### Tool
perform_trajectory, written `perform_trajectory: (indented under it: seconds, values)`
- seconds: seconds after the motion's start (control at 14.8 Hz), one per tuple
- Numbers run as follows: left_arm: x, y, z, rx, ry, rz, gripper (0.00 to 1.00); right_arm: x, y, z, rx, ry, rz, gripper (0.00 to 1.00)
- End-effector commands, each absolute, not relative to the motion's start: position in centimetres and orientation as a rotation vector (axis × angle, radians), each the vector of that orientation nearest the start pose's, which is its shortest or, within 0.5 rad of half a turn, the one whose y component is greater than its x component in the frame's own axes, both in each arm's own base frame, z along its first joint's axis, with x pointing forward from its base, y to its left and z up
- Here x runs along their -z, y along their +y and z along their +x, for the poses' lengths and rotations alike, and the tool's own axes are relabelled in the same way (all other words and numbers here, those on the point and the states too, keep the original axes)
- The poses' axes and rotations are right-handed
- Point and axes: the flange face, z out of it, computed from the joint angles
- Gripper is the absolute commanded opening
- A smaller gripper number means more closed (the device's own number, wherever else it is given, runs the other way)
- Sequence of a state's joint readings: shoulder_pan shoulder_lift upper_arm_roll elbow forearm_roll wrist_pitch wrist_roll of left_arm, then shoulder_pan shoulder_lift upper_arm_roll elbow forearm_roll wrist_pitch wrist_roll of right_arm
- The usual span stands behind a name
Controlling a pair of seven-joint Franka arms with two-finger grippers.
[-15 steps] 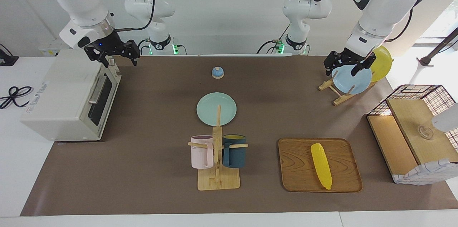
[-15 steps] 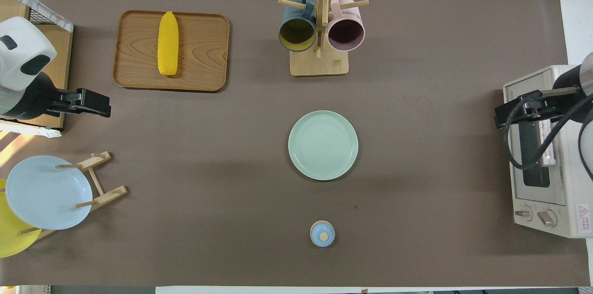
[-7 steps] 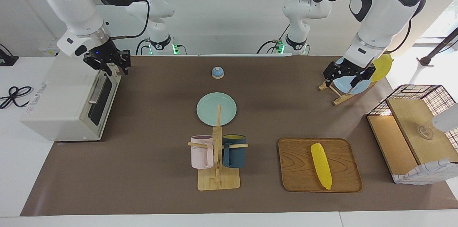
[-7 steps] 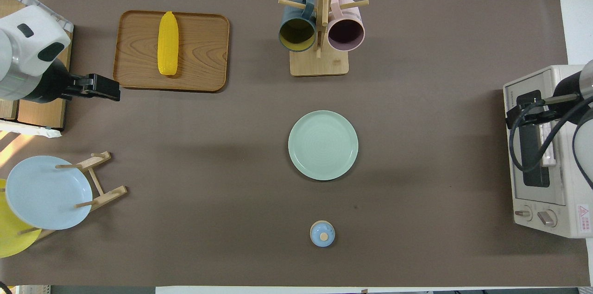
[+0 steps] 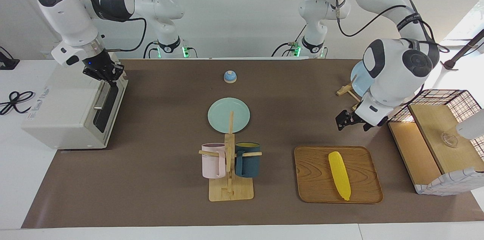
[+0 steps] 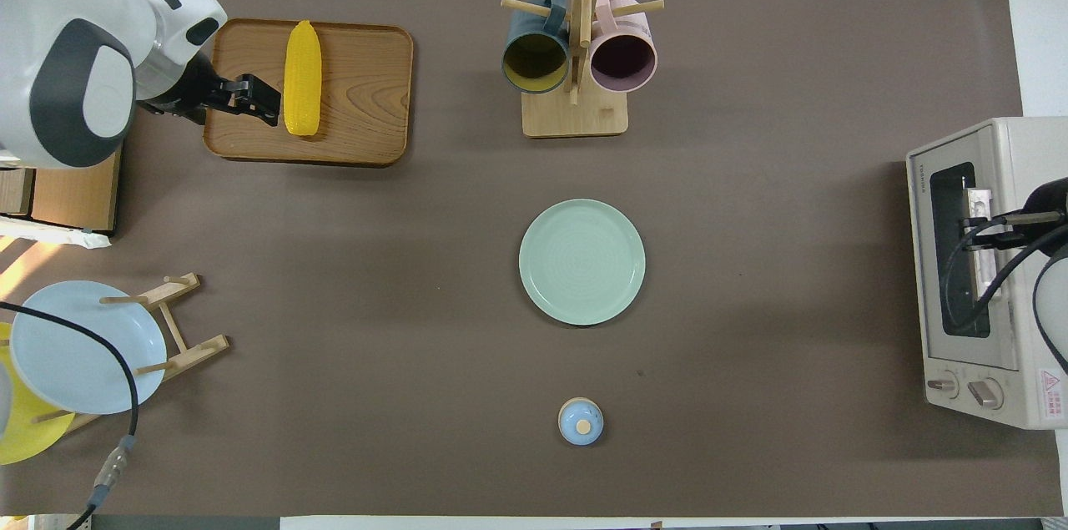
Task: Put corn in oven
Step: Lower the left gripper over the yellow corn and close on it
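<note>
Table: brown mat over a white tabletop (image 5: 159, 198), white wall at the robots' end.
Corn: the corn (image 5: 339, 175) lies flat on a wooden tray (image 5: 314, 179) toward the left arm's end of the table, touched by nothing.
Oven: the oven (image 5: 72, 106) sits at the right arm's end, its dark glass door shut and its silver bar handle (image 5: 101, 95) facing the middle of the table.
Left gripper: the left gripper (image 5: 352, 122) hangs in the air with its fingers spread and empty — in the facing view it is over the bare mat just short of the tray's edge, clear of the corn.
Right gripper: the right gripper (image 5: 107, 75) is down at the top of the oven door, fingertips pinched together at the upper end of the handle — whether they actually grip the bar I cannot tell.
Other things: a teal plate (image 5: 228, 115) at mid-table, a wooden mug rack (image 5: 230, 179) with a pink mug (image 5: 213, 160) and a dark blue mug (image 5: 247, 159), a small blue bell (image 5: 230, 76) near the robots, and a plate rack with a light blue plate (image 6: 83, 346) beside the left arm.
</note>
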State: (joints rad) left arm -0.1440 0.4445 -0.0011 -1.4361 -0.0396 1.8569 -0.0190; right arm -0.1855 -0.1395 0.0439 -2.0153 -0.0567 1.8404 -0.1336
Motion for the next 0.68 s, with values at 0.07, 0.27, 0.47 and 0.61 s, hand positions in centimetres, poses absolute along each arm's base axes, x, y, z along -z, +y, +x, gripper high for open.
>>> perform_trajectory:
  seconds: [0.07,0.27,0.47,0.61]
  values:
    - [-39.3,-11.9,72.4,-0.030,0.217,-3.197,1.00,-50.1,-8.7,50.3,-0.042,0.110,-3.229,0.00]
    - [-37.0,-12.0,73.6,0.037,0.207,-3.207,1.00,-48.6,-10.3,50.7,-0.050,0.135,-3.246,0.00]
    - [-35.8,-12.2,74.1,0.084,0.207,-3.209,1.00,-48.1,-10.6,51.0,-0.052,0.113,-3.275,0.00]
    - [-34.4,-12.3,74.5,0.095,0.213,-3.205,1.00,-48.2,-10.8,50.9,-0.058,0.094,-3.301,0.00]
